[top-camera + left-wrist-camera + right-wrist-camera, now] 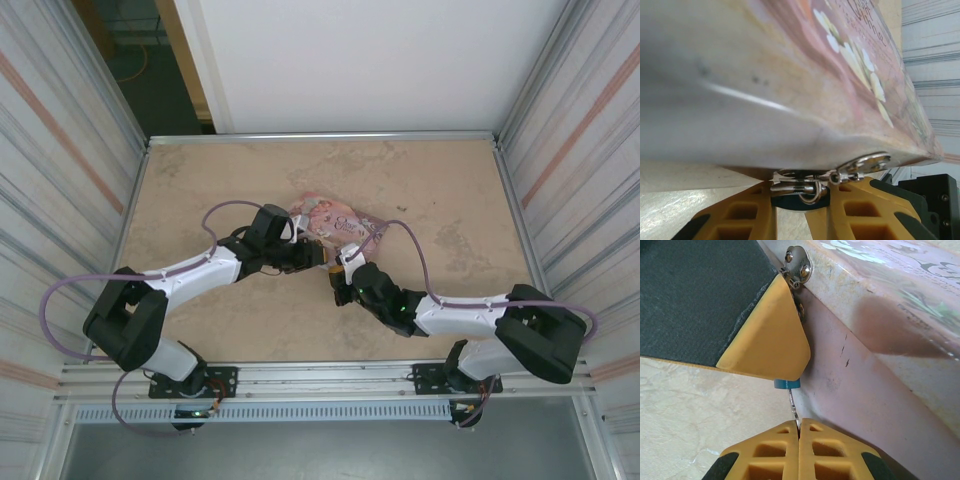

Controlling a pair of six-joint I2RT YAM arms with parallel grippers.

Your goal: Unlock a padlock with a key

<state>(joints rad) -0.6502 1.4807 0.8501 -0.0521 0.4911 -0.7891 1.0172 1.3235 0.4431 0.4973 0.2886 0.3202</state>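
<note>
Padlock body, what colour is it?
Blue; the tiny blue padlock shows best in the right wrist view.

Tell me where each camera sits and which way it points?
Top external: above and behind, looking down on the table; left arm and right arm show, bases nearest, meeting at the pink tin.
Left wrist: on the left arm, looking along the left claw at the tin's side and the padlock it grips.
Right wrist: on the right arm, looking along the right claw, shut on the key.
Shared: both wrist views show the tin and padlock.
</note>
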